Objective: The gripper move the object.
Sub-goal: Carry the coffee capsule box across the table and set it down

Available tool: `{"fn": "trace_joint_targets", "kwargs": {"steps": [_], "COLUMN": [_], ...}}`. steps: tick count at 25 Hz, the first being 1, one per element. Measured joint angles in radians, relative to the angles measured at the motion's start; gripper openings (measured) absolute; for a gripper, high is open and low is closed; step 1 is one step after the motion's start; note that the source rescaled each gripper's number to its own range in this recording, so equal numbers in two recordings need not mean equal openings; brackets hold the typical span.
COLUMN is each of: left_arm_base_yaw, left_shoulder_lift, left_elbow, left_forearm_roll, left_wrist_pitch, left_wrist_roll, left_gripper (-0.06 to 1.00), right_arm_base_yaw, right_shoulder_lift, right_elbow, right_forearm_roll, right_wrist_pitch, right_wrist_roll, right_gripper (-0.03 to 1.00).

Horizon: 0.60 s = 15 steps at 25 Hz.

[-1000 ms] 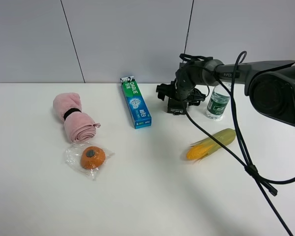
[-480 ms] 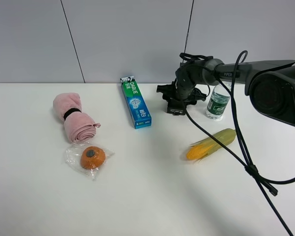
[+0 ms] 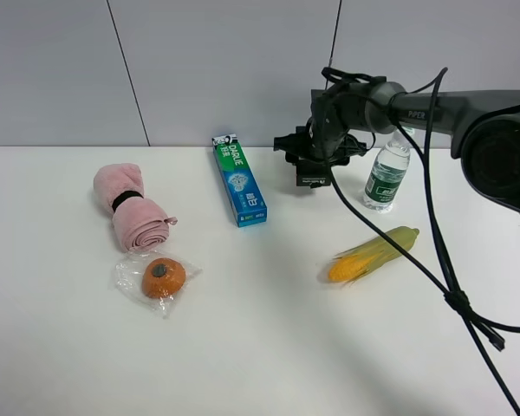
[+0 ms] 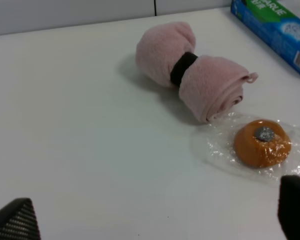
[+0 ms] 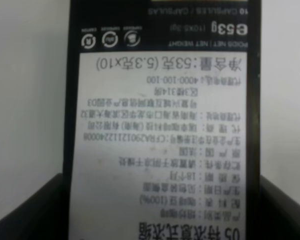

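Observation:
My right gripper (image 3: 313,176) hangs at the back of the white table (image 3: 260,347), between the toothpaste box and the water bottle. It is shut on the flat black box (image 3: 312,170) and holds it a little above the table. In the right wrist view the box (image 5: 165,125) fills the frame, its white printed label facing the camera, with a black finger (image 5: 37,210) on each side of it. My left gripper (image 4: 155,217) is open and empty, well above the table in front of the pink towel; it does not show in the exterior high view.
A blue-green toothpaste box (image 3: 239,180) lies left of the right gripper. A water bottle (image 3: 386,178) stands right of it. A corn cob (image 3: 373,253) lies in front. A rolled pink towel (image 3: 130,208) and a plastic-wrapped orange (image 3: 163,277) lie at the left. Black cables (image 3: 451,295) trail across the right side.
My right gripper has risen and shifted slightly back with the black box in it, lifting the box off the table. The water bottle shows more fully now.

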Motion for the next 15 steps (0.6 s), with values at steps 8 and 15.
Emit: {"fn": "trace_joint_targets", "kwargs": {"steps": [8, 15], "left_arm_base_yaw": [0.000, 0.000], "left_shoulder_lift": [0.000, 0.000], "left_elbow": [0.000, 0.000], "left_forearm_roll": [0.000, 0.000], "left_wrist_pitch": [0.000, 0.000], "left_wrist_roll": [0.000, 0.000], "left_gripper": [1.00, 1.00], "right_arm_base_yaw": [0.071, 0.178], "right_shoulder_lift": [-0.122, -0.244], "right_elbow": [0.000, 0.000], "right_forearm_roll": [0.017, 0.017], "right_wrist_pitch": [0.111, 0.217], "right_wrist_roll": [-0.024, -0.135], "right_gripper": [0.04, 0.04]}}
